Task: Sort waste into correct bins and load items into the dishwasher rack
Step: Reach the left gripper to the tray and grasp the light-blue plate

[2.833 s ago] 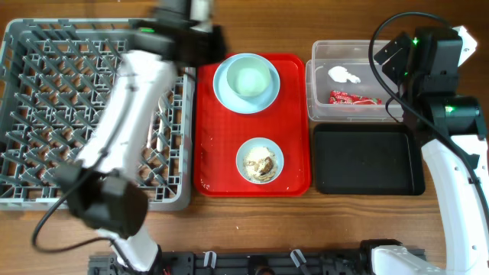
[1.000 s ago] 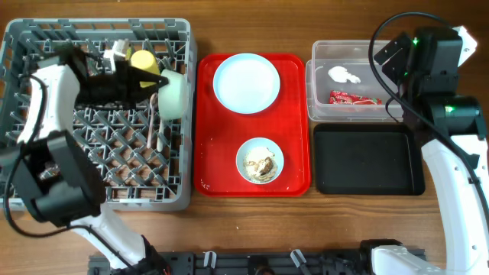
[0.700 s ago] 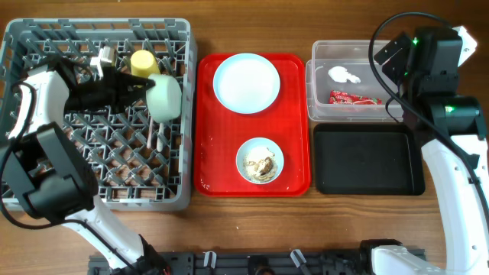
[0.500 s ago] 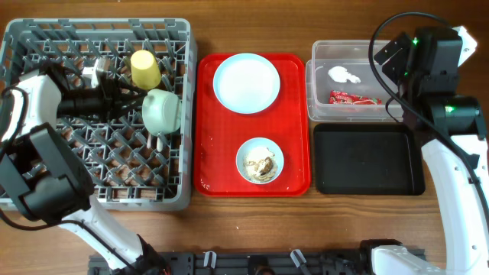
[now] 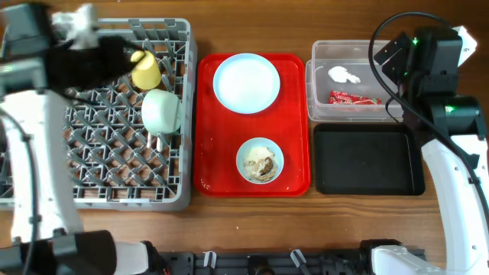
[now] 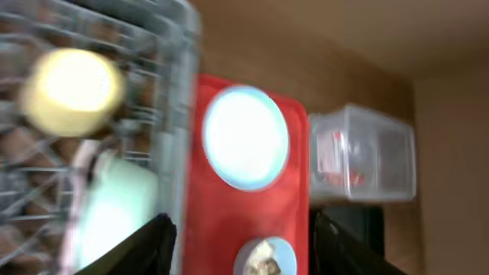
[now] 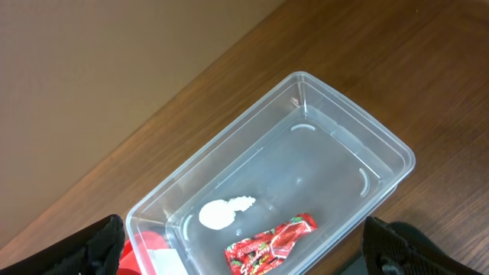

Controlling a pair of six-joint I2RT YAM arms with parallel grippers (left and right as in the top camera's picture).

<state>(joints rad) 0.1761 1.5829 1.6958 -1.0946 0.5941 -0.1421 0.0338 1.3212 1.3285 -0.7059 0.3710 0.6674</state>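
Note:
The grey dishwasher rack (image 5: 99,200) holds the yellow cup (image 5: 145,70) and a pale bowl (image 5: 162,112) lying on its side, with a white cutlery handle (image 5: 157,142) poking out below the bowl. The pale blue plate (image 5: 246,82) lies empty. A second bowl (image 5: 260,160) holds beige food scraps. The clear tub (image 5: 321,107) holds the white tissue (image 5: 344,74) and the red wrapper (image 5: 355,98). The black tray (image 5: 367,158) is empty. My left gripper (image 5: 114,55) is open and empty, raised over the rack's back. My right gripper (image 7: 248,244) is open above the tub.
The plate and the bowl of scraps rest on a red serving tray (image 5: 218,145) between the rack and the bins. The table is brown wood. In the left wrist view the cup (image 6: 72,90), plate (image 6: 244,136) and tub (image 6: 367,156) appear blurred.
My left gripper carried the pale bowl off the plate into the rack, let it go beside the yellow cup, and pulled up and back. The right arm has not moved.

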